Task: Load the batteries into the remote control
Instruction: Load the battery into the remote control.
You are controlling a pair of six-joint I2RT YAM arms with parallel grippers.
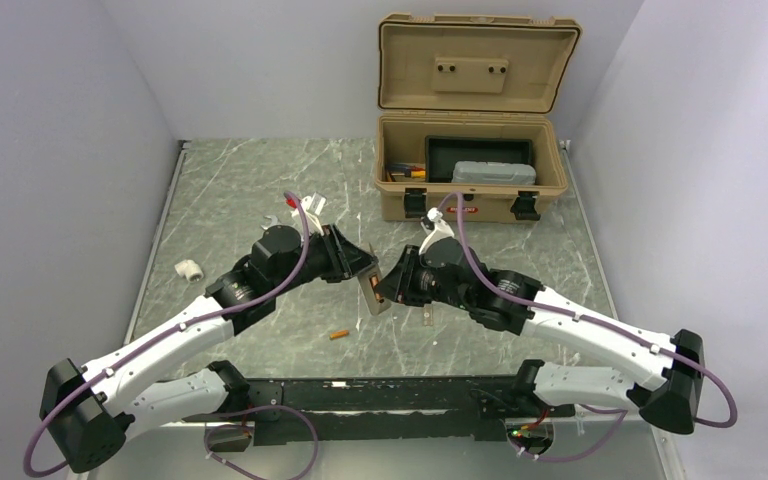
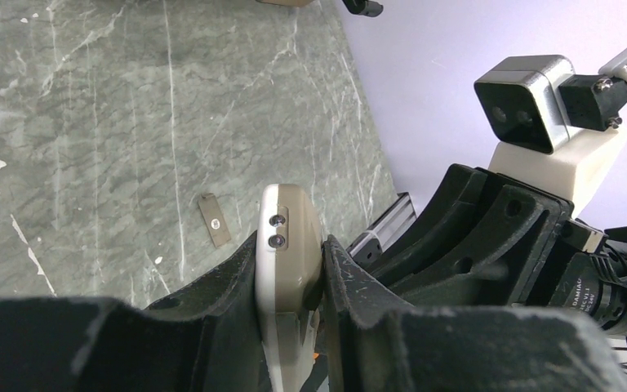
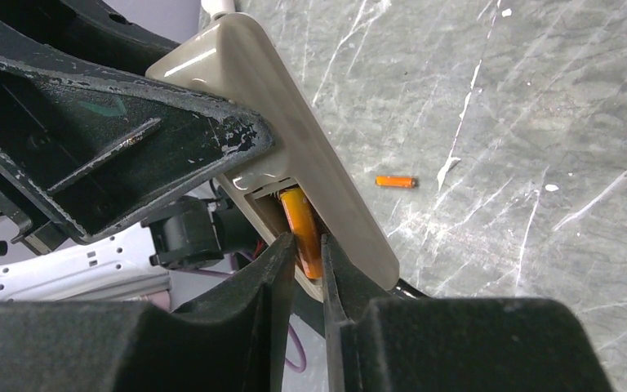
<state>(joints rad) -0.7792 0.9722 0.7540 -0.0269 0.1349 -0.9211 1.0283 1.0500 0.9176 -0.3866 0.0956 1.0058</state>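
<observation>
- Grey-green marbled stone forms the tabletop, walled in by pale panels on three sides.
- Tan plastic case stands at the far edge, right of centre. Its lid is raised, and a black tray and a grey box lie inside.
- Left pincer reaches in from the left to the near middle of the tabletop. Its two black fingers are clamped on the front and back faces of the remote control.
- Right pincer meets it from the right, nose to nose. Its jaws stand narrow and the fingertips pinch the lower end of an orange battery.
- The remote control is held up off the tabletop between the two pincers. Its grey-tan back is turned toward the right pincer and the battery bay is uncovered.
- The orange battery sits partly inside that bay, with its upper end in the slot.
- Small white fitting lies well to the left, apart from everything else.
- Thin flat tan plate lies on the stone just beside the two pincers.
- A second battery, orange-copper, lies loose on the tabletop near the front edge, below the left pincer.
</observation>
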